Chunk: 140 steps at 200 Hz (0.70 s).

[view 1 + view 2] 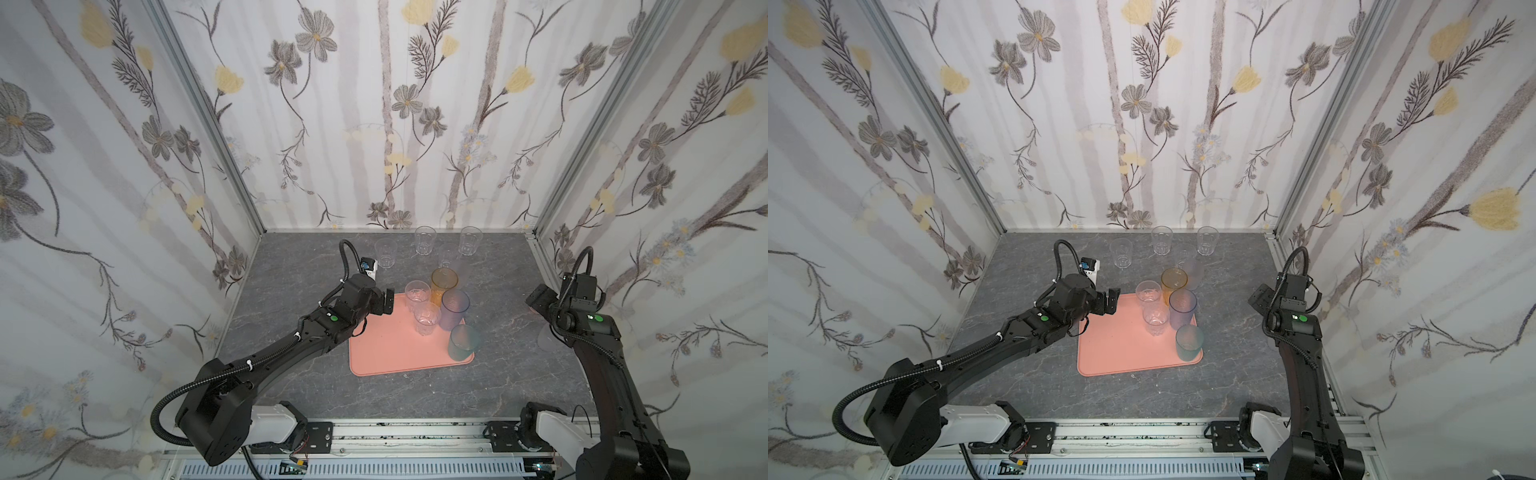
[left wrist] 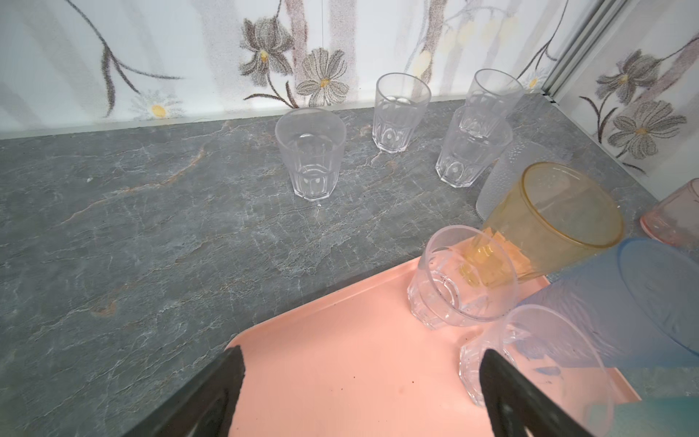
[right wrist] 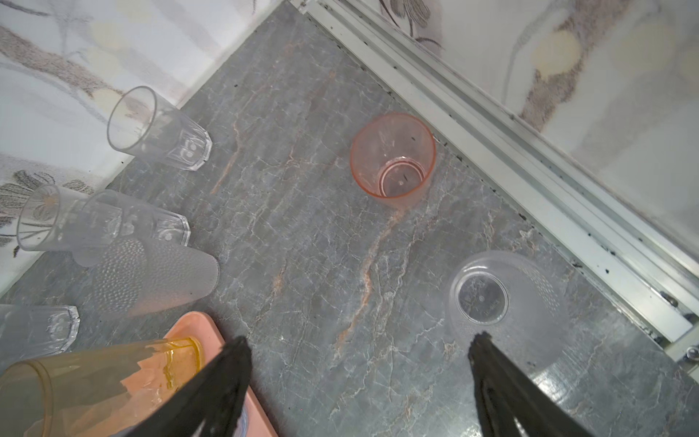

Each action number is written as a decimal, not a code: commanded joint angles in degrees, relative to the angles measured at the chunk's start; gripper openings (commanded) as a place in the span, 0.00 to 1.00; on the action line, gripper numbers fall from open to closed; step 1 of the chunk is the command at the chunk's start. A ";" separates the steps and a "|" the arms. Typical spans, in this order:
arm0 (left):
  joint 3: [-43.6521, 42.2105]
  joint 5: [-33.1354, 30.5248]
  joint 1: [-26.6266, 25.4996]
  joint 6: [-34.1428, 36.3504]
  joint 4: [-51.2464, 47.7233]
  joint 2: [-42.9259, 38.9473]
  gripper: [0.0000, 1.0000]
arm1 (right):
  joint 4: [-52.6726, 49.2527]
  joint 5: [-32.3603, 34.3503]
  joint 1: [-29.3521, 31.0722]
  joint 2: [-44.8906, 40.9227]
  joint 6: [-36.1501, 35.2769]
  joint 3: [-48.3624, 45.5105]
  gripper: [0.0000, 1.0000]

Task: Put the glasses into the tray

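The flat pink tray (image 1: 386, 353) holds five see-through glasses (image 1: 426, 318), and the left gripper (image 2: 363, 353) and right gripper (image 3: 361, 338) gape wide, empty.

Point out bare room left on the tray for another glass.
Free: near-left half of the tray, bordered by its left rim, near rim and the teal tumbler. Crowded: far-right side, where the amber tumbler, blue-purple tumbler and two clear tumblers cluster.

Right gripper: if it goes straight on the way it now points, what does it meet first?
Most likely the orange-pink tumbler, upright in line with the gap of the open right gripper. It looks tilted downward, so it may touch the bare table first; depth is unclear.
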 commanded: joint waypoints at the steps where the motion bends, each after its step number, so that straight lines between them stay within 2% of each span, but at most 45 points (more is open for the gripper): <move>1: -1.41 1.87 0.32 -1.28 4.25 0.70 1.00 | -1.52 -1.28 -4.24 -0.42 -0.47 -1.86 0.87; 23: -1.53 3.54 0.30 -1.88 5.28 2.97 1.00 | -1.91 -2.88 -7.71 -0.83 -0.91 -3.06 0.81; 51: -1.47 3.37 0.96 -0.96 5.96 4.94 1.00 | -1.29 -5.78 -7.60 1.22 -1.20 -1.91 0.76; 71: -1.57 3.92 2.72 -2.75 5.95 6.02 1.00 | 0.03 -7.09 -6.45 3.81 -0.04 -0.40 0.73; 98: -1.26 4.92 4.53 -4.10 5.95 7.35 0.99 | 1.84 -4.89 0.29 9.47 2.15 5.32 0.73; 140: -0.69 5.64 6.30 -4.32 5.87 8.08 0.99 | 4.36 -1.61 10.69 23.57 3.49 19.12 0.74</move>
